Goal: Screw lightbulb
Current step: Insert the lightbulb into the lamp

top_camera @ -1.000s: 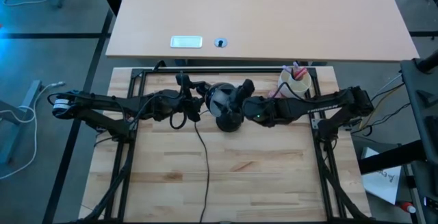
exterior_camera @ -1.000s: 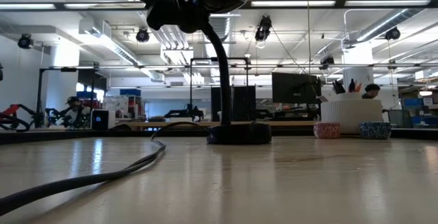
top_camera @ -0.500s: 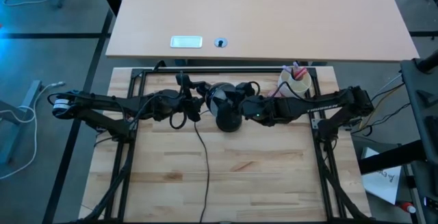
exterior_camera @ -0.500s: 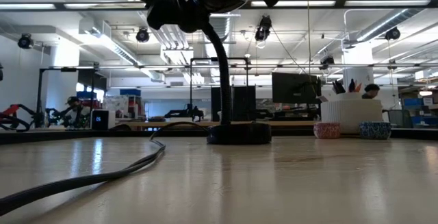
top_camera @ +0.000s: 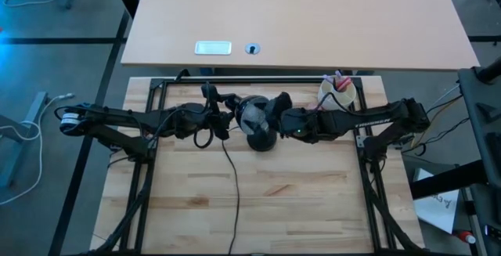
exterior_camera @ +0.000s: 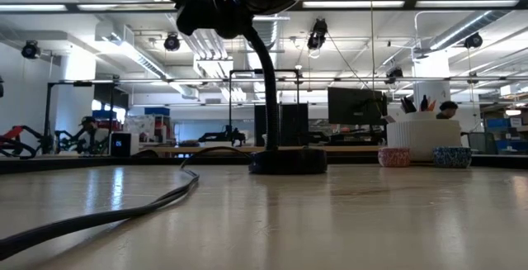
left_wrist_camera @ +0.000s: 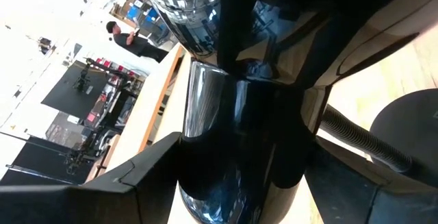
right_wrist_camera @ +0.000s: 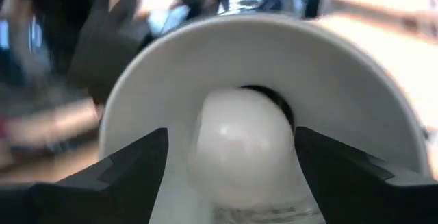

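We see the lamp's black cord running across the near part of the wooden table to the round base of the desk lamp. Above that base, mid-table, the two arms meet at the lamp's shade. The right gripper has its fingers spread around the lightbulb, one on each side, apparently gripping it; the bulb sits inside the pale shade with its neck toward the dark socket. The left gripper is on the shade's left, and its wrist view shows its fingers around the lamp's shiny dark neck, apparently clamped to steady it.

We judge the bulb is being threaded in. To do that well, we keep its axis straight with the socket, turn gently, regrip in short turns, and hold the lamp firm. Farther right stands a cup of pens.
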Robot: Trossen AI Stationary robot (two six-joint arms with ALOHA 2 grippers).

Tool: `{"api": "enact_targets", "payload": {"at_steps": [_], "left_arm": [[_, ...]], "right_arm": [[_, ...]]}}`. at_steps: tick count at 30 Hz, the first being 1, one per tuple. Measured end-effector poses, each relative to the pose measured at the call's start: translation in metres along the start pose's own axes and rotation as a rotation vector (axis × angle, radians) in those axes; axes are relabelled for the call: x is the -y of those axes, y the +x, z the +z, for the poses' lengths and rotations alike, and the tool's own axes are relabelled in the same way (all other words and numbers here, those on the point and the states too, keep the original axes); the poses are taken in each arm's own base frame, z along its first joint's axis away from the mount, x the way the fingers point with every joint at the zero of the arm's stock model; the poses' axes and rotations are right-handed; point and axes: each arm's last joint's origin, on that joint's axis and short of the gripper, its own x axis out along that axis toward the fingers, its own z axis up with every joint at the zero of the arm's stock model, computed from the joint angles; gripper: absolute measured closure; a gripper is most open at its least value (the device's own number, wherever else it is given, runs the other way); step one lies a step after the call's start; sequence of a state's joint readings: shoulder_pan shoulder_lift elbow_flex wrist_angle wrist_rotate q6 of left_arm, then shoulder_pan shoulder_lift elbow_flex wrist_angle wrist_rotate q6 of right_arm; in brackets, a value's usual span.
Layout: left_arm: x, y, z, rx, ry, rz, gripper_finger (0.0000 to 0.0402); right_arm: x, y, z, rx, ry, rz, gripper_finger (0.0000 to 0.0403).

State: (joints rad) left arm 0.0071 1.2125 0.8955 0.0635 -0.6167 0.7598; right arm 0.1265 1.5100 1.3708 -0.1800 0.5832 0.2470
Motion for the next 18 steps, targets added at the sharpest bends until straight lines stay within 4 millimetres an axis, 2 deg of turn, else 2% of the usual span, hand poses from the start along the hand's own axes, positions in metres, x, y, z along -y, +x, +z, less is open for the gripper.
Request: {"api": "enact_targets", "payload": {"at_steps": [4, 8, 13, 18], "left_arm": [[-0.0001, 0.0000, 0.0001, 0.000, 0.013, 0.000, 0.0138], [-0.0001, 0.0000, 0.0001, 0.000, 0.014, 0.000, 0.0138], [-0.0001, -0.0001, 0.0002, 0.000, 0.013, 0.000, 0.0138], [-0.0001, -0.0001, 0.0001, -0.002, 0.009, 0.001, 0.0138]], "right_arm": [[-0.0003, -0.0010, -0.0045, -0.043, -0.395, 0.032, 0.0095], [-0.0011, -0.0017, -0.0054, -0.044, -0.693, 0.043, 0.0101], [-0.0011, -0.0018, -0.0053, -0.039, -0.902, 0.048, 0.0098], [-0.0011, -0.0018, -0.0053, -0.035, -1.075, 0.052, 0.0074]]}}
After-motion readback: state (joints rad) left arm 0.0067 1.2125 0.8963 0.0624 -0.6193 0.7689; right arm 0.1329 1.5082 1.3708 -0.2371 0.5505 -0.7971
